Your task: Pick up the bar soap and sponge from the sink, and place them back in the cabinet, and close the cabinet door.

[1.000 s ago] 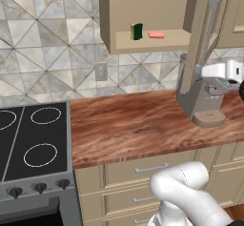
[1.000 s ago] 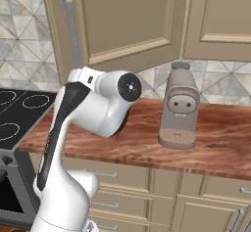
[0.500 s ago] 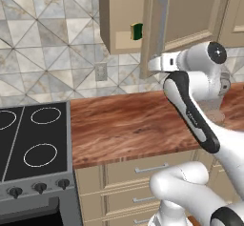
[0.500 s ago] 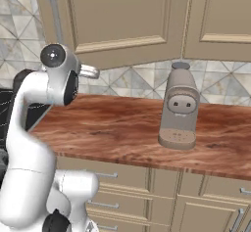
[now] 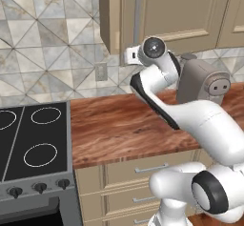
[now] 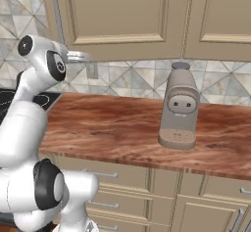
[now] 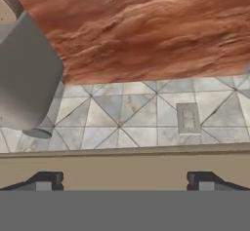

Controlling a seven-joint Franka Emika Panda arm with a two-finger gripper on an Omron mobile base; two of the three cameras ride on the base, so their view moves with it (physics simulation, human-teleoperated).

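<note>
Closing step: cabinet door (image 5: pixel 176 10) still slightly ajar; soap and sponge presumably inside.
Gripper (image 7: pixel 122 180): spread, empty, beneath cabinet.

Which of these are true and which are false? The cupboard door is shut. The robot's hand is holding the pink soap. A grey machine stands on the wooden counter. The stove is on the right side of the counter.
1. The cabinet door is shut. False: it is still slightly ajar.
2. The hand holds the pink soap. False: its fingers stand apart with nothing between them.
3. A grey machine stands on the wooden counter. True.
4. The stove is on the counter's right side. False: it sits at the left end.
</note>
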